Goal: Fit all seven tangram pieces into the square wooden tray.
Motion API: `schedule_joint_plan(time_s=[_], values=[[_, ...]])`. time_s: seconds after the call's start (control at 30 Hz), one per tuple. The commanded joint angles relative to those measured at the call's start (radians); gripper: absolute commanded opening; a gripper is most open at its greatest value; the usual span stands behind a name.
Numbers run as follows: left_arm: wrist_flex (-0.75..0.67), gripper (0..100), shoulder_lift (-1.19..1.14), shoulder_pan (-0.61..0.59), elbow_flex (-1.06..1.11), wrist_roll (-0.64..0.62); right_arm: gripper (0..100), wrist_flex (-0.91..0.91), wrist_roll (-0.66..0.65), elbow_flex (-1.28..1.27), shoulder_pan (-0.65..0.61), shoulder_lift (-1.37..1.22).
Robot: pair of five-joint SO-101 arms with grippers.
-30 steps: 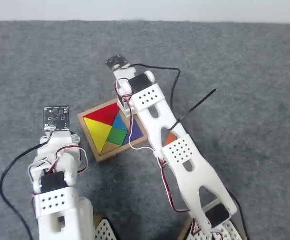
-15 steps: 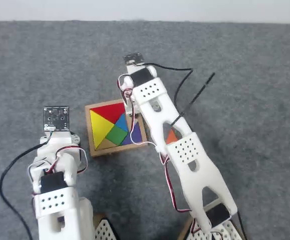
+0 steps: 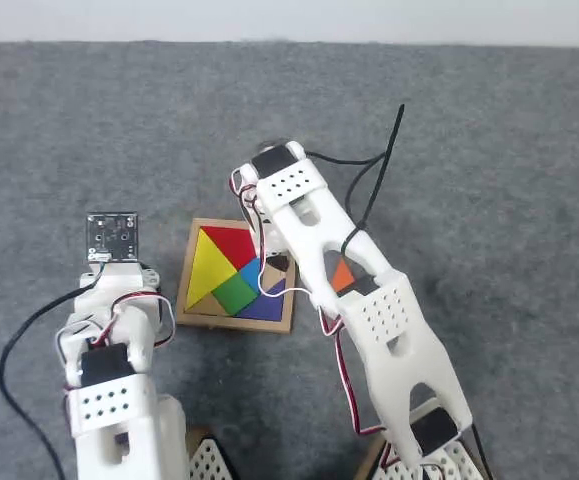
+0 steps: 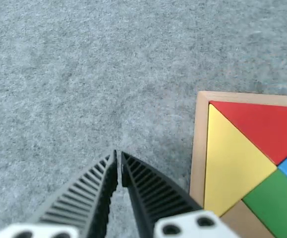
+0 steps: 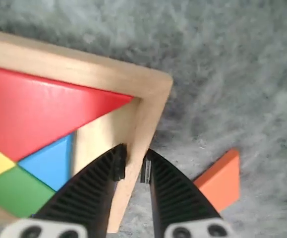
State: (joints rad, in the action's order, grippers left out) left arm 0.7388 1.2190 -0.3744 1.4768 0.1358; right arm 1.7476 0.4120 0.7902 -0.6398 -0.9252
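1. The grey carpeted table [image 3: 489, 150] carries everything, with both arms standing over it.
2. The square wooden tray [image 5: 84, 69] sits right under the right gripper [image 5: 132, 167]. Its jaws are pinched on the tray's side wall, one inside and one outside. The left gripper [image 4: 117, 157] hangs over bare carpet just off the tray's opposite side, its jaws pressed together on nothing.
3. The red triangle [image 5: 39, 114] and yellow triangle [image 4: 230, 158], the two big pieces, lie flat in the tray. They spread from beside the right gripper's inner jaw across towards the left gripper.
4. The purple piece [image 3: 267, 305], green square [image 3: 234, 293] and blue triangle [image 5: 46, 166] are seated too, all on the inner side of the right gripper.
5. The orange parallelogram [image 5: 221, 181] lies on the carpet just beyond the right gripper's outer jaw, apart from the tray.
6. By my count five coloured pieces are in.
   - A bare-wood pocket [image 5: 101, 136] is open right at the inner jaw, and the orange one has yet to go in.
   - A tan patch [image 4: 237, 213] sits in the corner nearest the left gripper, and I cannot tell whether it is a piece or a gap.
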Motion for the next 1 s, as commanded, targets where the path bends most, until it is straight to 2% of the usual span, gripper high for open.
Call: schedule_joint_plan(time_s=[0.0,0.13,0.37,0.67,0.77,0.97], values=[[-0.023,1,0.018,-0.005,-0.008,0.008,9.9,0.001,0.040,0.000,-0.031,0.062],[-0.023,1,0.018,-0.005,-0.008,0.008,19.0,0.028,0.040,0.023,-0.025,0.093],[-0.023,1,0.018,-0.005,-0.008,0.008,19.4,0.053,0.040,-0.003,0.041,0.278],[-0.023,1,0.018,-0.005,-0.008,0.008,19.4,0.045,0.058,-0.508,0.102,0.653],[-0.023,1,0.018,-0.005,-0.008,0.008,19.4,-0.010,0.158,-0.655,0.102,0.699],[-0.023,1,0.018,-0.005,-0.008,0.008,19.4,-0.265,0.316,-0.789,0.094,0.628]])
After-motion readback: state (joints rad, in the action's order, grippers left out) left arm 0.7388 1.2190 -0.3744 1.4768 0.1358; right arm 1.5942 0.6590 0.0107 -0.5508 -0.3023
